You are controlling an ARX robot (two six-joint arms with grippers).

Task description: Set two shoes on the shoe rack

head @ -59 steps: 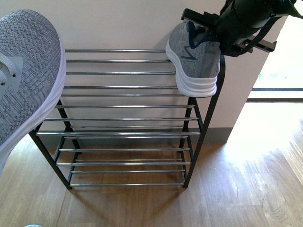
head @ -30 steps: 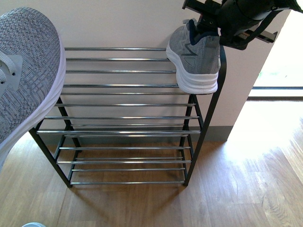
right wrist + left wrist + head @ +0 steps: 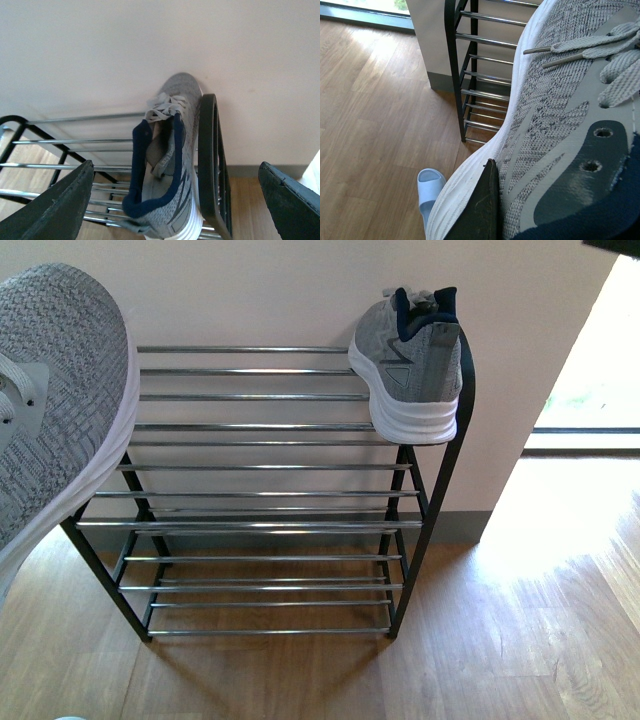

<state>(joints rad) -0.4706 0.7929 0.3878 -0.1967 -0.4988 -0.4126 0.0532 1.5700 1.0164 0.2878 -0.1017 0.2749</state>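
Tiers of the shoe rack (image 3: pixel 250 524) hold 1 grey sneaker (image 3: pixel 410 370), on top at 2 o'clock, heel toward the robot. Clear of it hangs the right end effector (image 3: pixel 176 167), fingers apart. The left end effector (image 3: pixel 495 205) is clamped on the 2nd sneaker (image 3: pixel 60 390) at 9 o'clock; a blue slide (image 3: pixel 429 187) lies on the floor (image 3: pixel 500 640).

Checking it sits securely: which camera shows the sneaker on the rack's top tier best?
Front view: the grey sneaker shows whole, on the shoe rack's top bars at its right end. Right wrist view shows its collar and laces, sole partly cut off. Left wrist view shows only the other sneaker.
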